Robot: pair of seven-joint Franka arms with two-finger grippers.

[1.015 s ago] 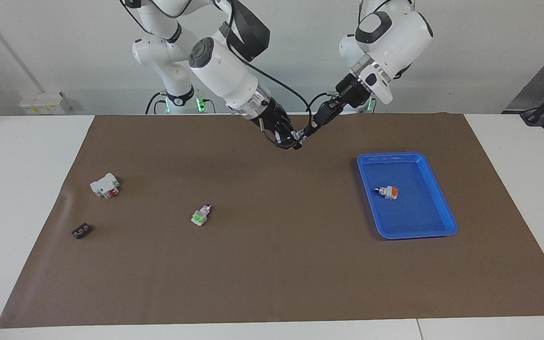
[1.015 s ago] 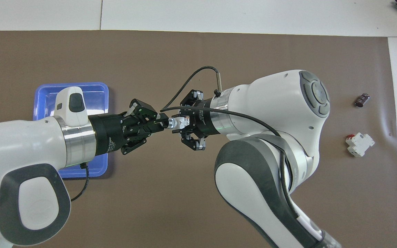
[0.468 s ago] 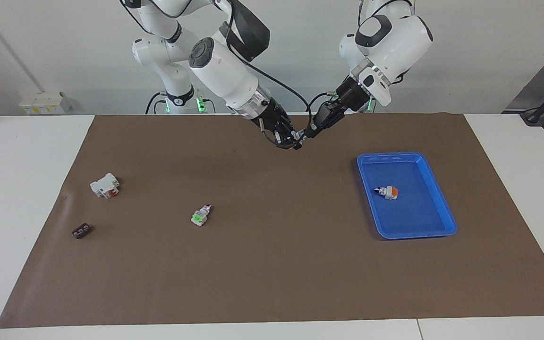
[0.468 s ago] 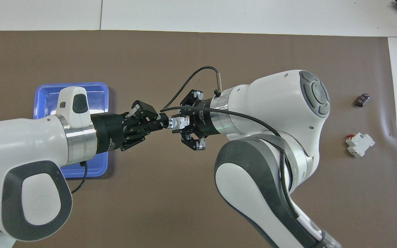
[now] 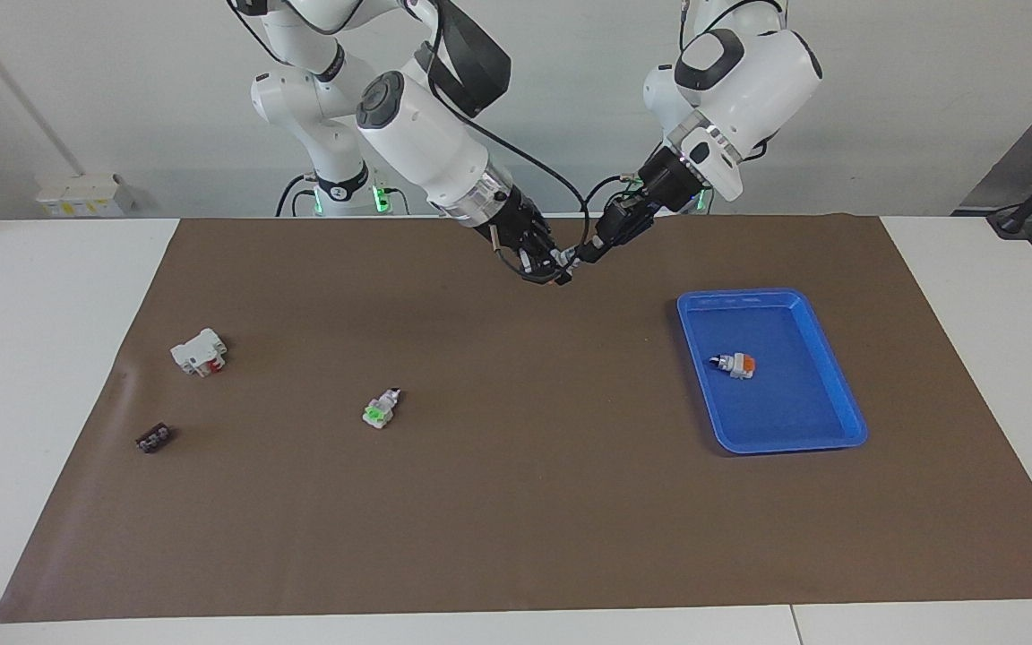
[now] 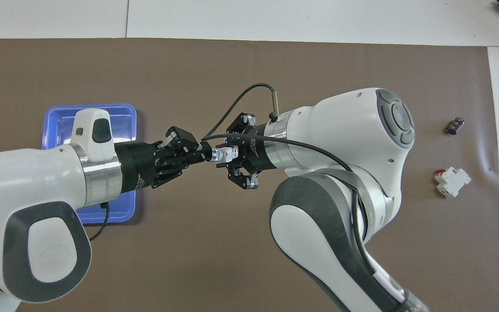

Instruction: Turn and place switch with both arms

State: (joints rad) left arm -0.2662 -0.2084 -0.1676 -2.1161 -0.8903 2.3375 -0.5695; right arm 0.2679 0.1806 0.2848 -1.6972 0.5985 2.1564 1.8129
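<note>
Meeting mid-air, both tools (image 6: pixel 213 154) grip one switch (image 6: pixel 223 154) over brown mat (image 5: pixel 516 502).

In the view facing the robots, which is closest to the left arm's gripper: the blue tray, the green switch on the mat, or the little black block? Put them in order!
From the left gripper, held over the mat:
1. Blue tray, toward the left arm's end of the table.
2. Green switch, out on the mat, toward the right arm's end.
3. Black block, right at the right arm's end.
</note>
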